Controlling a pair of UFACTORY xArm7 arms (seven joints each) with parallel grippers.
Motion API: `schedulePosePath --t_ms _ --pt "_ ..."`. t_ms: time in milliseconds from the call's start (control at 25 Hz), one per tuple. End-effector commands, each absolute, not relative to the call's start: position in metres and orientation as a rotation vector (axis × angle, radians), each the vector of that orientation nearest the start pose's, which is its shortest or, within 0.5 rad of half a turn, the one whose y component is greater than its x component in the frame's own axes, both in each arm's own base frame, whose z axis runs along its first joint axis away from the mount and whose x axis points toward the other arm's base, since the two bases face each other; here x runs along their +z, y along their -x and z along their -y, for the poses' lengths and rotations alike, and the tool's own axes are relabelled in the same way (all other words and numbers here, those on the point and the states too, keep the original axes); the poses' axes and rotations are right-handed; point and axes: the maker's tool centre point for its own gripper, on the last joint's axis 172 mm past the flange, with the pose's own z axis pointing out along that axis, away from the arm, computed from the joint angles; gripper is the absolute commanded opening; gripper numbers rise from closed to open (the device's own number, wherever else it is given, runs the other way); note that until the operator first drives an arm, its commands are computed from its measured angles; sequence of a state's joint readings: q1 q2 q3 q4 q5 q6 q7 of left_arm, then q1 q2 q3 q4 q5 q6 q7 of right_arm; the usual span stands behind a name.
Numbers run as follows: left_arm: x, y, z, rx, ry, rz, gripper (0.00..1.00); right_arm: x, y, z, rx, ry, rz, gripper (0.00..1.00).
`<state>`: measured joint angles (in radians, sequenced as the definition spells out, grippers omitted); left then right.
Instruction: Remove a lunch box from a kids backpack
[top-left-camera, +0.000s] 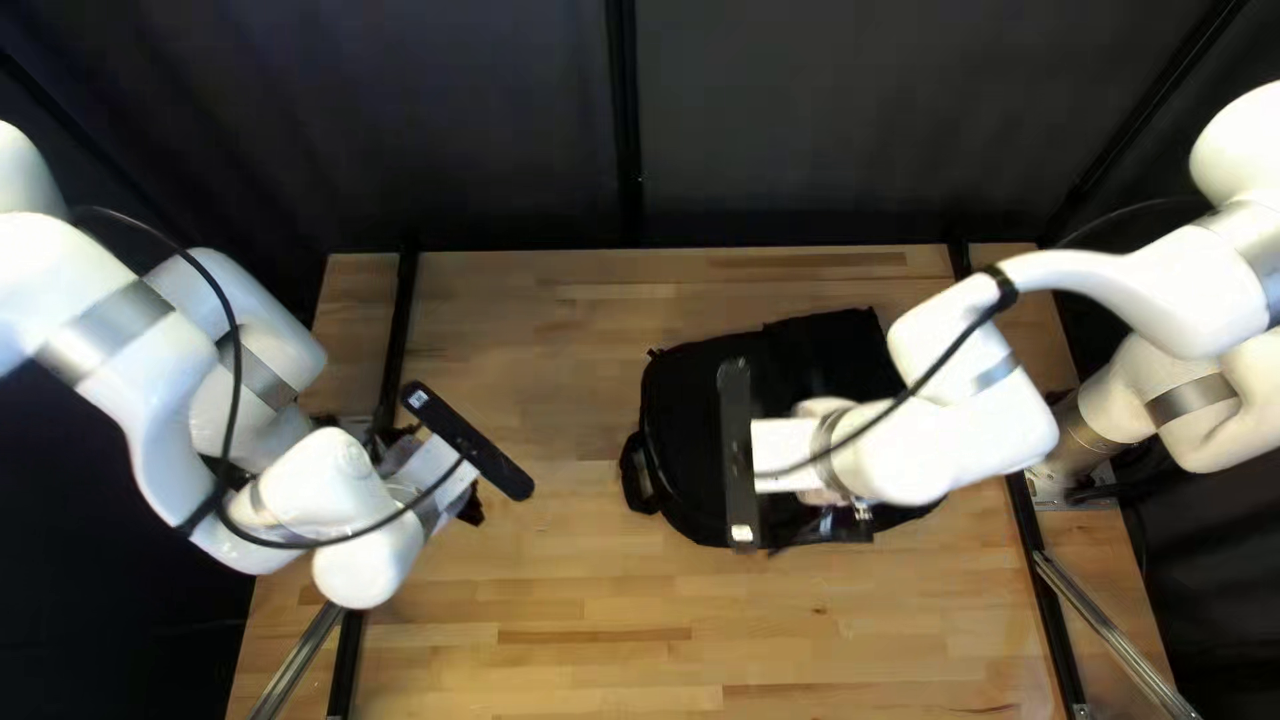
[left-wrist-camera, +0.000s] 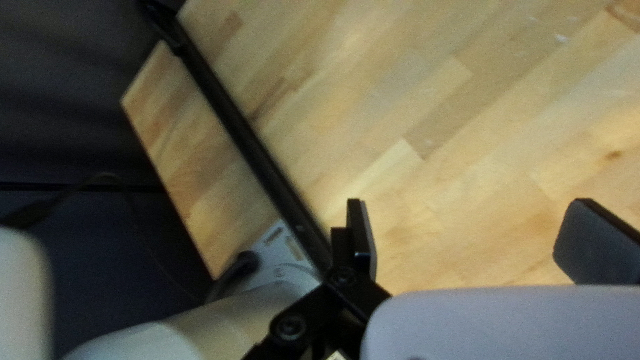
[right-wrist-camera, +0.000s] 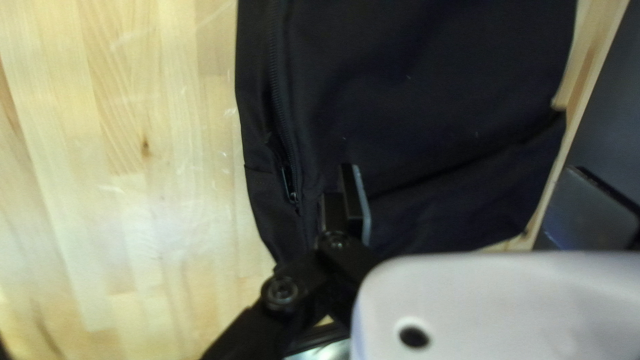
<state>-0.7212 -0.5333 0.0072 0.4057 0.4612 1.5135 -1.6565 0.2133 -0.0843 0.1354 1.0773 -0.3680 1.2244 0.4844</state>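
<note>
Bag: the black bag (top-left-camera: 694, 400) lies on the table (top-left-camera: 560, 614), partly hidden by the right arm (top-left-camera: 960, 427) in the top left view.
Lunch box: out of sight; probably inside the bag.
Right gripper: the right gripper (right-wrist-camera: 465, 172) is spread wide over the bag, pinching nothing; contact with the cloth I cannot tell.
Zip: the zip (right-wrist-camera: 275, 73) follows the bag's edge; whether it is parted is unclear.
Pull: the pull (right-wrist-camera: 291, 195) lies outside the finger gap. Getting it seems the step in hand: shift sideways, narrow the fingers, straddle the tab and grip it without folds, then draw along the teeth.
Left gripper: the left gripper (left-wrist-camera: 471, 202) is parted and empty, well apart from the bag; it could steady the cloth.
Obstacles: soft fabric may bunch and jam the zip; the cable (top-left-camera: 920, 387) on the right arm needs slack.
Rail: a black rail (left-wrist-camera: 253, 153) runs beside the left gripper.
</note>
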Motion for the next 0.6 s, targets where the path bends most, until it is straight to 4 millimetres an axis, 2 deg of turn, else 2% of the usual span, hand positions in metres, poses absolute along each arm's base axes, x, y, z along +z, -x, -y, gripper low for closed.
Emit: schedulePosePath --t_ms 40,160,200,440,600 --pt "0.162 -0.191 0.011 -0.242 2.262 0.925 1.0 0.24 -0.439 -0.072 -0.149 3.487 0.001 1.0" --pt "0.162 -0.191 0.011 -0.242 2.262 0.925 1.0 0.24 -0.439 -0.072 -0.149 3.487 0.001 1.0" --pt "0.162 -0.191 0.011 -0.242 2.262 0.925 1.0 0.233 -0.442 -0.073 -0.152 3.505 0.017 1.0" --pt "0.162 -0.191 0.011 -0.242 2.262 0.925 1.0 0.181 -0.476 -0.073 -0.132 3.524 -0.141 1.0" --pt "0.162 -0.191 0.011 -0.242 2.262 0.925 1.0 0.165 -0.497 -0.075 -0.134 3.56 -0.284 1.0"
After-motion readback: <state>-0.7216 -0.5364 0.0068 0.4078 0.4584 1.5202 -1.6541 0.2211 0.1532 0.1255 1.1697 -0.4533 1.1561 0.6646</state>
